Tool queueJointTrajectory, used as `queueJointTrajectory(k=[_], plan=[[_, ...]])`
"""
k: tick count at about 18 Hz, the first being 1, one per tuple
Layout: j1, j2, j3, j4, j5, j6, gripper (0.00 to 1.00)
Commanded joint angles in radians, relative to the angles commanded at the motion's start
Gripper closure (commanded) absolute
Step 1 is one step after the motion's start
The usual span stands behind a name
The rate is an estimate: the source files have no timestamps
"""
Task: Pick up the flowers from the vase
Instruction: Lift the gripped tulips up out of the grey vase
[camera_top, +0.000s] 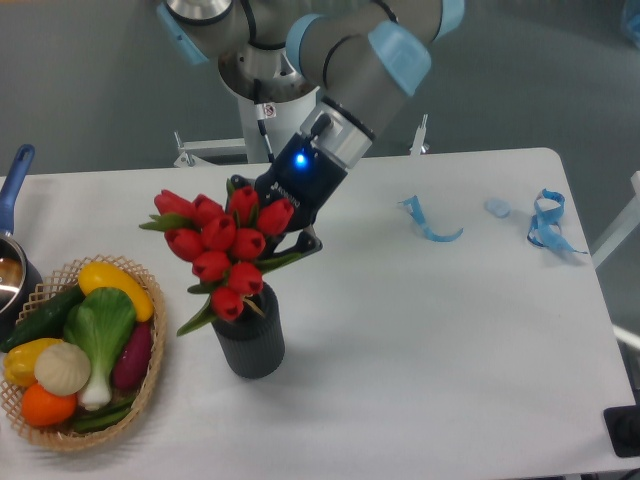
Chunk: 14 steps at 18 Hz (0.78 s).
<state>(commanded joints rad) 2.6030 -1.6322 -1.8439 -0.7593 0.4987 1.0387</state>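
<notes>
The flowers, a bunch of red tulip buds with green leaves, hang tilted to the left above the vase. The vase is small, dark grey and ribbed, and stands upright on the white table. My gripper is shut on the stems just right of the buds, its fingertips hidden among the leaves. The lowest bud and leaves sit right at the vase's mouth; I cannot tell whether the stem ends are still inside.
A woven basket of toy vegetables stands left of the vase. A pot with a blue handle sits at the far left edge. Blue ribbon scraps lie at the table's right.
</notes>
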Motion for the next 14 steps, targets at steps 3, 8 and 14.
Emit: queueJointTrajectory(k=[3, 8, 14], plan=[[0.031, 0.028, 0.041, -0.002, -0.048, -0.097, 0.69], [0.113, 0.037, 0.098, -0.002, -0.049, -0.14, 0.69], [0.232, -0.027, 0.138, -0.002, -0.039, -0.083, 0.7]])
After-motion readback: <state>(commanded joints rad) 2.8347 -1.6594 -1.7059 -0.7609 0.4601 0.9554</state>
